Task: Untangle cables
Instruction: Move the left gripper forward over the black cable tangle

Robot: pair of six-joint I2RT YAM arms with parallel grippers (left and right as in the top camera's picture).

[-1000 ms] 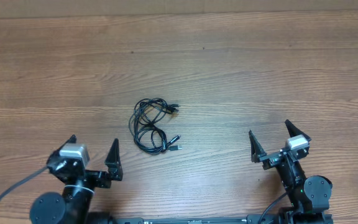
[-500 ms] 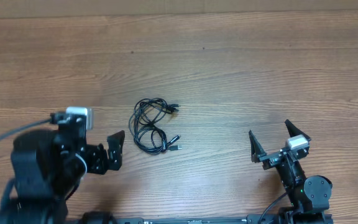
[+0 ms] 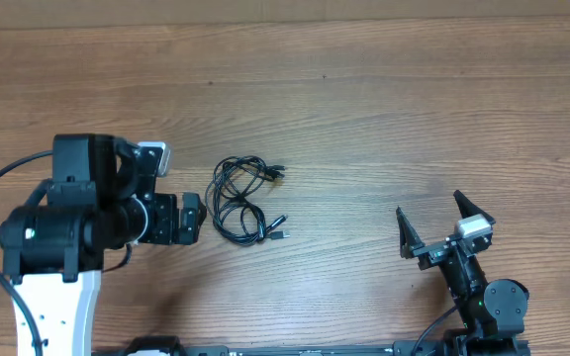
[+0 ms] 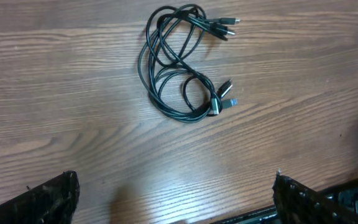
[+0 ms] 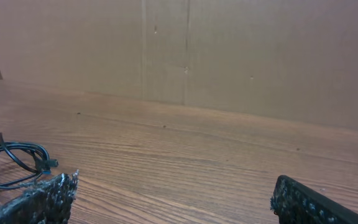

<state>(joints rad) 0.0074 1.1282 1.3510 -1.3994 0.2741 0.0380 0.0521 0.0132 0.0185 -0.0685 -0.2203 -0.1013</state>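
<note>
The left arm has swung up from its rest spot at the near edge of the wooden table (image 3: 384, 109), and the left gripper (image 3: 190, 218) now hangs just beside the left edge of the cables (image 3: 243, 203), apart from them. Its jaws are spread as wide as they go and hold nothing; in the left wrist view both fingertips (image 4: 48, 199) frame bare wood, with the bundle lying ahead of them. The right gripper (image 3: 429, 208) has not moved from its place near the front right, well apart from the cables, jaws equally wide and empty.

The cables themselves lie where they were, a small loose coil of thin black cords left of centre, one cluster of plug ends (image 4: 225, 25) at the far side and another, one blue-tipped (image 4: 227, 101), at the near right. How many cords are wound together is probably three or so, but the loops overlap too much to count.

This looks like the approach for a first pick; nothing is untangled yet.
</note>
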